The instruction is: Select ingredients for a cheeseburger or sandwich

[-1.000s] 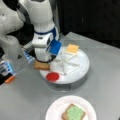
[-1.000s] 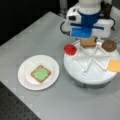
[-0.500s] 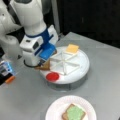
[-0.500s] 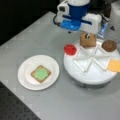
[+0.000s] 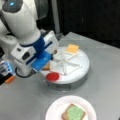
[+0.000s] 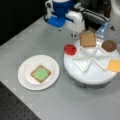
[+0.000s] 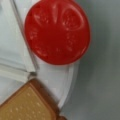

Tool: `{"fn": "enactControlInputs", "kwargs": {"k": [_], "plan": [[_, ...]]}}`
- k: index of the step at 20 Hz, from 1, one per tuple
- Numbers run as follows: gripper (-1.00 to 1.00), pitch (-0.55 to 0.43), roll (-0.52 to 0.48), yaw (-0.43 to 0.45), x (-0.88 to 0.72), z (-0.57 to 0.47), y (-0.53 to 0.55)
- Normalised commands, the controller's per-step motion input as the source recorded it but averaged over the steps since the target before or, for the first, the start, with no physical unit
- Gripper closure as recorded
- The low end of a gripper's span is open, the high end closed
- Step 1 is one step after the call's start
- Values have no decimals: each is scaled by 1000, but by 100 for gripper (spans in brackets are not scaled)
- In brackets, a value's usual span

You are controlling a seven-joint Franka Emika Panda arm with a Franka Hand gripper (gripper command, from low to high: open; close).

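The sandwich is a brown toast square topped with green lettuce on the white plate, also seen as a stack in both front views. The other ingredients lie in a round divided tray: red tomato slice, second toast square, dark patty and orange cheese. My gripper hangs above the tray's edge near the tomato and holds nothing that I can see. The wrist view looks straight down on the tomato and a toast corner; no fingers show there.
The arm's white and blue body hides part of the tray and most of its toast. Small blue and orange items lie at a front view's left edge. A dark perforated board borders the grey table.
The arm has shifted from over the tray's toast and patty side toward the tomato at the tray's rim. The ingredients and the plate have not moved.
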Motion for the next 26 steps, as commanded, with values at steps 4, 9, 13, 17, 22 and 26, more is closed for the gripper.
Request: {"fn": "enactControlInputs", "kwargs": {"k": [4, 9, 13, 17, 22, 26], "plan": [[-100, 168, 231, -109, 294, 71, -166], [-100, 129, 368, -32, 222, -7, -109], [-100, 81, 537, 75, 192, -48, -135], [-100, 59, 627, 160, 180, 15, -248], [-100, 44, 624, 238, 212, 4, -349], [-100, 69, 647, 280, 283, -61, -321]]}}
